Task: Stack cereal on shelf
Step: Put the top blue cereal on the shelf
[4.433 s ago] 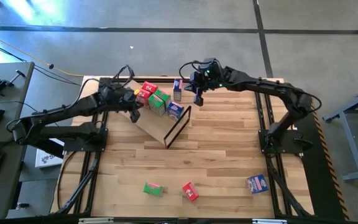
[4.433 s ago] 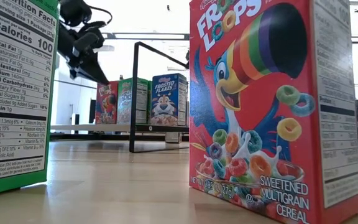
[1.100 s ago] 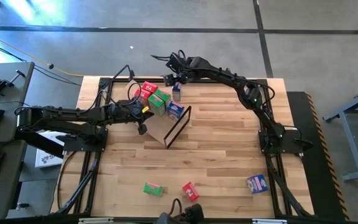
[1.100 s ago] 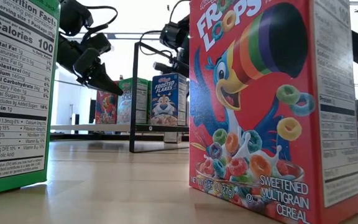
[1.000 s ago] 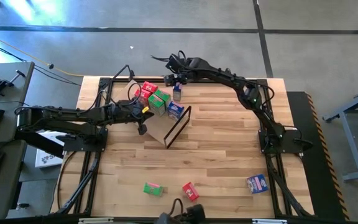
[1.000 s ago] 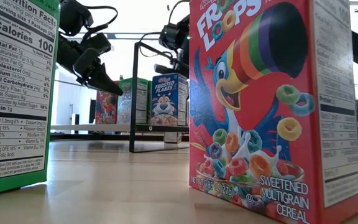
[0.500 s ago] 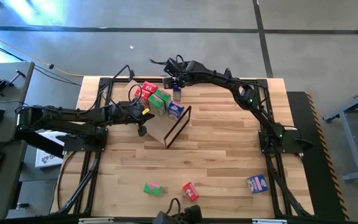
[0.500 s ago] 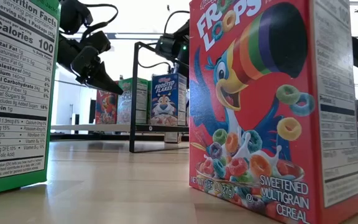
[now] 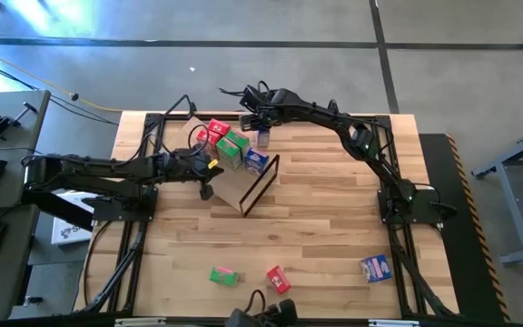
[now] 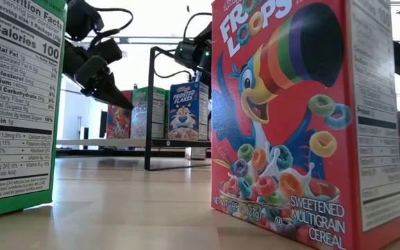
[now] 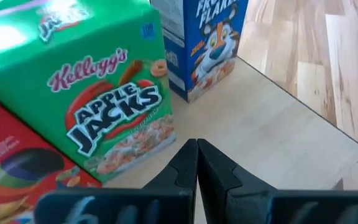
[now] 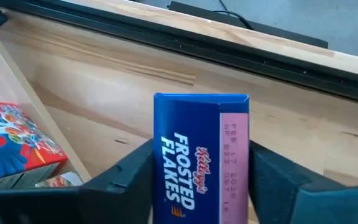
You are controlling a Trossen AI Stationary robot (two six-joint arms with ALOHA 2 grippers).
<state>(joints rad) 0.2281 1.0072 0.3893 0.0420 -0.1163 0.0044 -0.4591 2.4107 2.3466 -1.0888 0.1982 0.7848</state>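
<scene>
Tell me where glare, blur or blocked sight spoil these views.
Low view: bright backlight behind the shelf silhouettes the arms; the near Froot Loops box blocks much of the scene. Left wrist view: the top of the Apple Jacks box is washed out by glare; the shut left gripper is soft up close. Right wrist view: the Frosted Flakes box reads sharp between the right gripper's fingers.

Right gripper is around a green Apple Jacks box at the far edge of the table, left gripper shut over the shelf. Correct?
Not quite. In the right wrist view the right gripper is around a blue Frosted Flakes box, not a green one. The rest holds: the left gripper is shut over the shelf.
</scene>
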